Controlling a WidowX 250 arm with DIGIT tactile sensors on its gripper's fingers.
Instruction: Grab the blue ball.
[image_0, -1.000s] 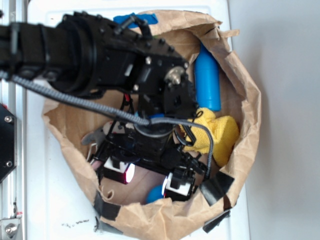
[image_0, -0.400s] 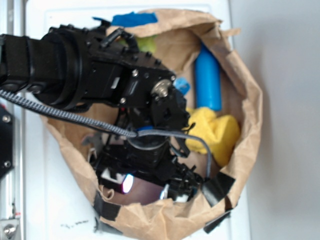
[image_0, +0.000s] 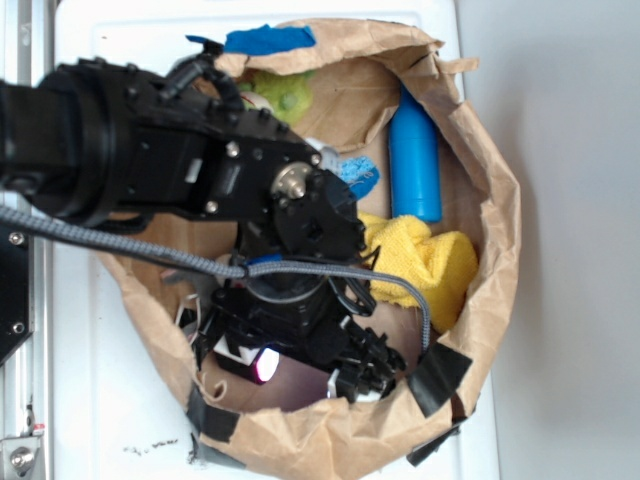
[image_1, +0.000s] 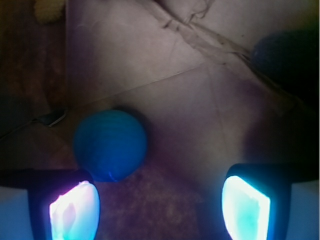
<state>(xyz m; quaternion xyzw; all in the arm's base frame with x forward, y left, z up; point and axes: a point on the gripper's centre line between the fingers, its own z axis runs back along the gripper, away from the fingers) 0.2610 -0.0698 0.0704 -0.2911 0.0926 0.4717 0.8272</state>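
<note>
The blue ball lies on the brown paper floor of the bag, left of centre in the wrist view, just ahead of my left pad. My gripper is open with nothing between the glowing pads; the ball sits ahead of the left pad, not inside the gap. In the exterior view the black arm hides the ball, and my gripper hangs low at the bag's near side.
A brown paper bag with taped rim walls the area. Inside are a long blue cylinder, a yellow cloth, a green plush and a small blue scrap. Black tape marks the near rim.
The arm has shifted left and toward the near rim. The ball, seen beside the fingers a second ago, is now hidden under the arm in the exterior view.
</note>
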